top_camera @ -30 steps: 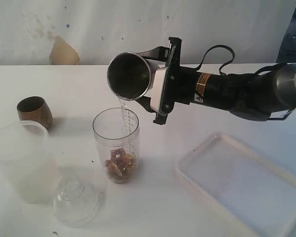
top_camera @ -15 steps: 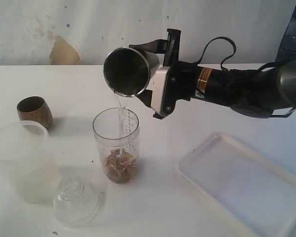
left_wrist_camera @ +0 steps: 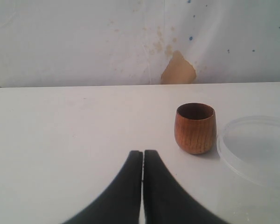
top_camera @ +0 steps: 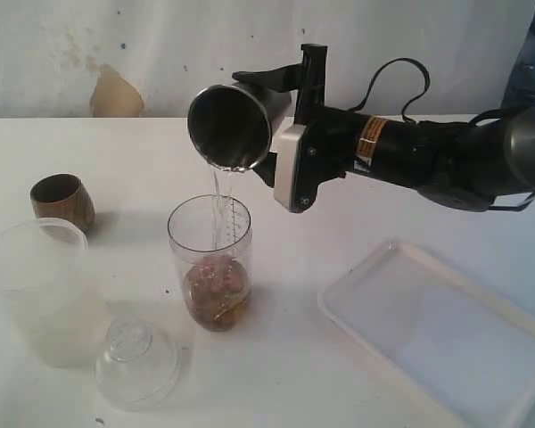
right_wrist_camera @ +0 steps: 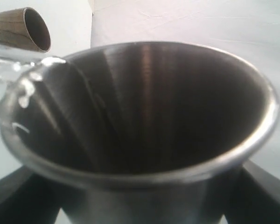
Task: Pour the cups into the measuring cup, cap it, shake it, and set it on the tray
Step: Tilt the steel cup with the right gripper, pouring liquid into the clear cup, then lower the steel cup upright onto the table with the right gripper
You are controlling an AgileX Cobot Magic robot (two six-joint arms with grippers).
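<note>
My right gripper (top_camera: pixel 266 130) is shut on a steel cup (top_camera: pixel 232 125), tipped on its side above the clear measuring cup (top_camera: pixel 209 259). A thin stream of water (top_camera: pixel 218 192) falls from its rim into the measuring cup, which holds brown bits in water at the bottom. In the right wrist view the steel cup (right_wrist_camera: pixel 144 116) fills the frame, and the wooden cup (right_wrist_camera: pixel 21 29) shows beyond it. The wooden cup (top_camera: pixel 62 203) stands upright at the left, next to the frosted cup (top_camera: pixel 40 290). My left gripper (left_wrist_camera: pixel 143 156) is shut and empty, short of the wooden cup (left_wrist_camera: pixel 194 128).
The white tray (top_camera: pixel 437 334) lies at the front right with nothing in it. A clear domed lid (top_camera: pixel 138 361) rests on the table in front of the measuring cup. The frosted cup's rim (left_wrist_camera: pixel 256 144) sits beside the wooden cup in the left wrist view.
The steel cup has tipped a little further and risen slightly. Water has risen over the brown bits in the measuring cup.
</note>
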